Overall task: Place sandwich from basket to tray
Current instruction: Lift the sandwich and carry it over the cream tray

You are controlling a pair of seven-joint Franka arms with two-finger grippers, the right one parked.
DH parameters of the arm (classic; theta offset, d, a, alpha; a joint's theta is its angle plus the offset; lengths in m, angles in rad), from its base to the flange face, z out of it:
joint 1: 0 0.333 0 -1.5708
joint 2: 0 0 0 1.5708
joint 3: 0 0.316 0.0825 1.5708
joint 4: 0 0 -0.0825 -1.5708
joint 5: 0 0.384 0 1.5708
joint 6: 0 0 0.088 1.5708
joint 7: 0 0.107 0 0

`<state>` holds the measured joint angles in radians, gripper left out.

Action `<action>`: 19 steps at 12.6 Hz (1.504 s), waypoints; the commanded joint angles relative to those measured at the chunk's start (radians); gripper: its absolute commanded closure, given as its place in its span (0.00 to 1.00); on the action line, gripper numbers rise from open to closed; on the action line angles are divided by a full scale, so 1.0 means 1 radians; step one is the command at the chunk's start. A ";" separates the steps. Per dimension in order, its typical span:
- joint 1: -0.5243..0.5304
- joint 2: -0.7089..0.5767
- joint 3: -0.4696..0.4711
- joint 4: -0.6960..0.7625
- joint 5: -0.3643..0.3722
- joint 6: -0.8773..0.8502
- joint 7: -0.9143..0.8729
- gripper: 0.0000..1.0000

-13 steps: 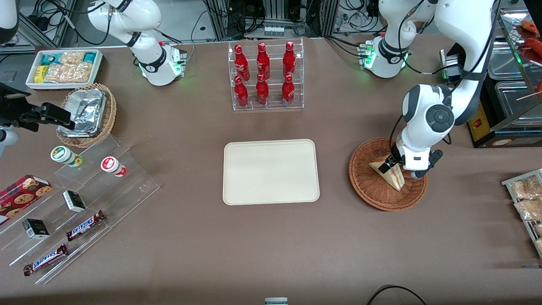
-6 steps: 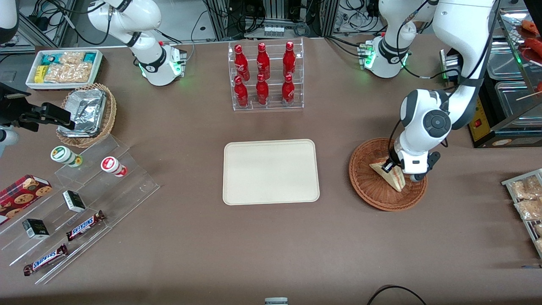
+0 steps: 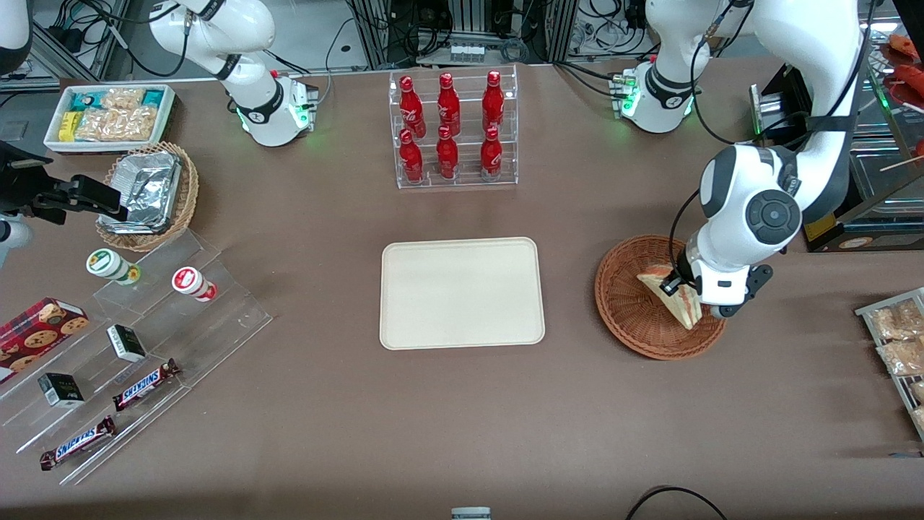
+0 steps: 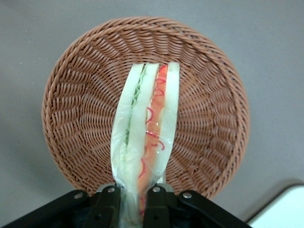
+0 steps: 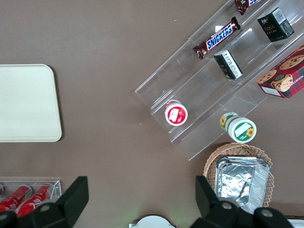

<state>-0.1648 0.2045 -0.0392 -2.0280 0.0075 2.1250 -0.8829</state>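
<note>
Front view, gripper: your gripper [image 3: 684, 287] hangs over the middle of the basket [image 3: 626, 303], with both fingers pinched onto the sandwich [image 3: 671, 295].
Left wrist view, gripper: you see the gripper [image 4: 134, 199] with its two black fingers [image 4: 107, 209] pressed against the wrapped sandwich [image 4: 146, 133] at one end, the wedge sticking out from between them.
Sandwich: held on edge, its white bread and its green, orange and red filling layers face the wrist camera; it sits above the woven floor of the basket [image 4: 85, 104]. You cannot tell from these views whether its tip touches the wicker.
Basket: round, reddish-brown, standing on the brown worktop [image 3: 433, 404] at 3 o'clock from the tray [image 3: 462, 292], well apart from it.
Tray: cream rectangle in the middle of the worktop with nothing on it; a corner of it [image 4: 280, 209] shows in the wrist view.
Bottle rack: red bottles [image 3: 449, 126] stand at 12 o'clock from the tray.
</note>
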 commanded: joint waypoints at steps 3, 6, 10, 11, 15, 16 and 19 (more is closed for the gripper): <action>-0.152 0.088 -0.002 0.162 0.012 -0.089 0.021 1.00; -0.248 0.191 -0.002 0.331 0.016 -0.198 0.024 1.00; -0.341 0.266 -0.002 0.423 0.009 -0.208 0.025 1.00; -0.367 0.297 -0.004 0.457 0.008 -0.207 0.025 1.00; -0.459 0.378 -0.004 0.538 0.005 -0.179 0.022 1.00; -0.478 0.394 -0.004 0.551 0.005 -0.165 0.022 1.00; -0.530 0.478 -0.004 0.641 0.002 -0.148 0.002 1.00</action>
<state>-0.6667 0.6139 -0.0549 -1.4819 0.0079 1.9846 -0.8677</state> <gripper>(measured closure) 0.828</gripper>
